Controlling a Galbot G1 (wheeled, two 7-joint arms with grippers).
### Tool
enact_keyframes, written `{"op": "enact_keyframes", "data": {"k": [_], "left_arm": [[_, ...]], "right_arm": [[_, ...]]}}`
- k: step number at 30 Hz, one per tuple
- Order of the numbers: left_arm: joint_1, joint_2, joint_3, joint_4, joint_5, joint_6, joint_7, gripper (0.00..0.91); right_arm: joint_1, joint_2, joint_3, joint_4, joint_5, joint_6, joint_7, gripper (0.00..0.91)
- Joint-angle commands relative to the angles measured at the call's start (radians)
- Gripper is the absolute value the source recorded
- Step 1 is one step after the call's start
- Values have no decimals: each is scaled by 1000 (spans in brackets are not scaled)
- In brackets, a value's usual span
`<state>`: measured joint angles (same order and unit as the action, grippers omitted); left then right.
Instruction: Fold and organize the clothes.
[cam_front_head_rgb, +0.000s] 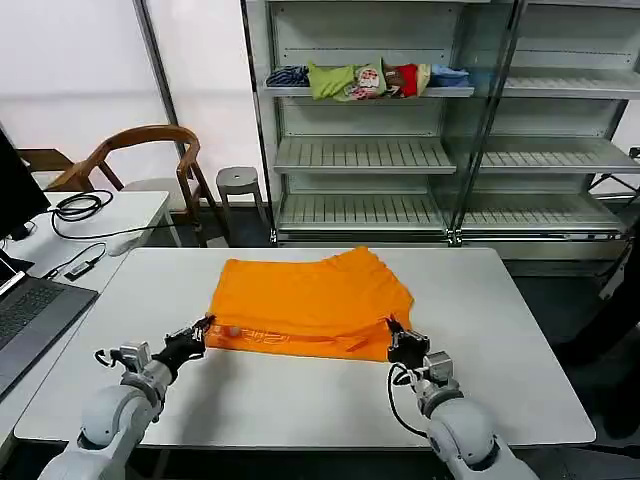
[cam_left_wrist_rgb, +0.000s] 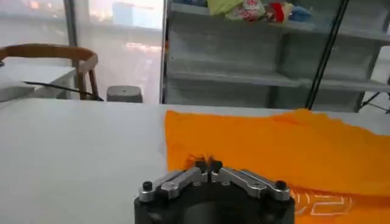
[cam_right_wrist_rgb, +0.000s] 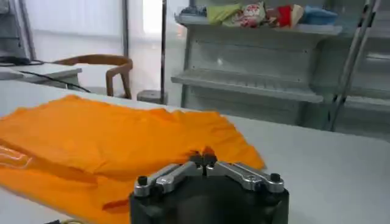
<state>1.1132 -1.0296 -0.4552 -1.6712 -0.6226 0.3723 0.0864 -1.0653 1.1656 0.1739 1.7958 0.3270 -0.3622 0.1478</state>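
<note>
1. Orange T-shirt (cam_front_head_rgb: 310, 300) lies partly folded on the white table (cam_front_head_rgb: 520, 330), mid-table toward the far side, long axis running left-right. White lettering shows along its near edge, closer to the left corner.
2. Left gripper (cam_front_head_rgb: 203, 327) sits at the shirt's near-left corner. In the left wrist view its fingers (cam_left_wrist_rgb: 201, 167) are pressed together w/ orange cloth bunched at the tips, so it looks to be pinching the corner, though the contact is partly hidden.
3. Right gripper (cam_front_head_rgb: 392, 329) sits at the near-right corner. Its fingertips (cam_right_wrist_rgb: 207, 159) are drawn together on the fabric edge, cloth puckered right at them.
4. Key relation: each gripper holds one end of the near edge, and the rest of the shirt lies beyond them, toward the shelving (cam_front_head_rgb: 440, 150). Neither arm is nearer, roughly symmetric.
5. Judgement: next step likely releases that near edge, both grippers opening.
6. Coloured garments (cam_front_head_rgb: 370, 80) sit on the upper shelf, well apart.
</note>
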Motion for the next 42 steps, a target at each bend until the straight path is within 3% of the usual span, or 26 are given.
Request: {"op": "enact_keyframes", "data": {"k": [1,4,6,8,9,10,11,28,36,42], "left_arm": [[-58,-6,35,80,18,-6,7,20],[-66,-7,39,89,23,-6,8,30],[-72,-8,42,97,29,-6,8,171],[-76,-9,45,103,46,-3,7,202],[-77,-9,46,103,48,-2,7,383],[-77,-9,47,103,49,-1,7,725],[-77,-9,49,104,55,-1,7,907],[-73,29,13,83,71,-10,4,907],[0,75,-34,-22,29,-8,-3,907],[80,66,-22,-121,44,22,-28,907]], "right_arm": [[68,13,-11,-83,-5,1,-1,0],[84,20,-15,-105,-6,1,-4,0],[91,23,-22,-120,-14,2,-5,0],[97,29,-26,-131,-18,3,-6,0],[101,34,-29,-140,-21,1,-6,0],[104,35,-31,-145,-23,0,-7,0],[106,36,-34,-148,-25,-1,-8,907],[118,26,-12,-145,-21,-37,13,907],[28,-24,34,-20,17,-49,18,907],[-80,-50,54,76,30,-47,21,907]]}}
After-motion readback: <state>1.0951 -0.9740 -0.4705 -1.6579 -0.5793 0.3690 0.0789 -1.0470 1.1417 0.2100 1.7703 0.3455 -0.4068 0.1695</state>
